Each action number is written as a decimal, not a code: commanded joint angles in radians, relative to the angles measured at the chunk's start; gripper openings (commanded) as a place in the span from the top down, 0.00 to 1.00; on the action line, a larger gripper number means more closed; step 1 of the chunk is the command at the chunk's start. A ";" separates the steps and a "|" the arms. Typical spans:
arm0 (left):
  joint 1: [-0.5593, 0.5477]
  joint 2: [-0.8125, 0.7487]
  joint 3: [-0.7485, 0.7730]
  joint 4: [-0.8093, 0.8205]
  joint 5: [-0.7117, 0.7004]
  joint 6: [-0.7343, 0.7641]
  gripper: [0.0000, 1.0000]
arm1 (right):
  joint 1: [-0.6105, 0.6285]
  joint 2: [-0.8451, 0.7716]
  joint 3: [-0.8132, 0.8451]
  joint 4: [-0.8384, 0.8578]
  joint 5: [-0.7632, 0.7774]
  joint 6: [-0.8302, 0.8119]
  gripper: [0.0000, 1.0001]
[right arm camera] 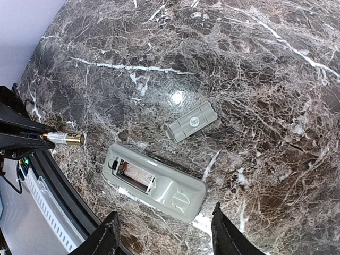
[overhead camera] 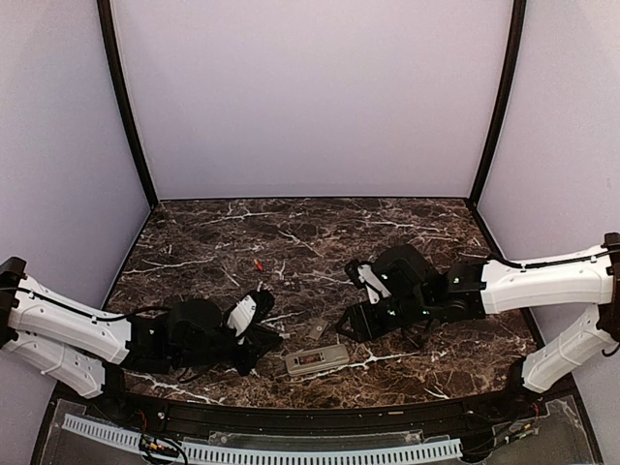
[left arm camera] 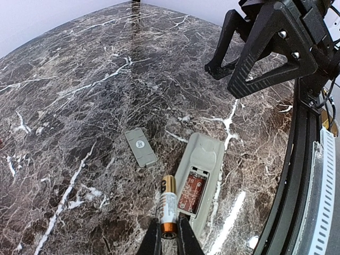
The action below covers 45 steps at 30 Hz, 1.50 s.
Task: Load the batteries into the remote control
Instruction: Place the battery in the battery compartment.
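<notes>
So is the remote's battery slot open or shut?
Open: the remote lies back up, its compartment uncovered, and the grey cover lies apart beside it.

Near left, the left arm [overhead camera: 63, 334]: two chunky white shells with black joints and a thin black cable [overhead camera: 73, 308] running along the upper shell. Over on the right, the right arm [overhead camera: 547, 281] is the same build, white casing with a black line along its top. Both turn all black towards the wrist, apart from one white cover [overhead camera: 242, 315] there. The right gripper [left arm camera: 226, 78] has black, open-framed triangular fingers [left arm camera: 271, 48] dotted with silver screw heads [left arm camera: 282, 34]. The left gripper [left arm camera: 169, 241] shows two slim black tips.
</notes>
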 commanded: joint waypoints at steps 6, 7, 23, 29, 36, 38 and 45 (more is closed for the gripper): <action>-0.012 0.049 0.091 -0.111 -0.033 0.032 1.00 | 0.009 0.011 -0.001 0.034 -0.042 0.013 0.45; -0.012 0.054 0.093 -0.113 -0.019 0.032 1.00 | 0.009 0.017 0.003 0.035 -0.053 0.014 0.45; -0.013 0.135 0.116 -0.014 0.117 0.045 1.00 | -0.010 0.110 0.058 -0.030 -0.087 0.015 0.48; -0.013 0.191 0.085 0.055 0.163 0.017 1.00 | -0.012 0.132 0.043 0.030 -0.089 0.029 0.48; -0.012 0.170 0.079 0.014 0.161 0.136 1.00 | -0.011 0.172 0.054 0.030 -0.087 0.082 0.49; -0.010 0.175 0.071 0.039 0.156 0.162 1.00 | -0.010 0.188 0.076 -0.003 -0.086 0.088 0.50; 0.020 0.225 0.052 0.081 0.215 0.216 1.00 | 0.002 0.181 0.106 -0.026 -0.127 0.128 0.55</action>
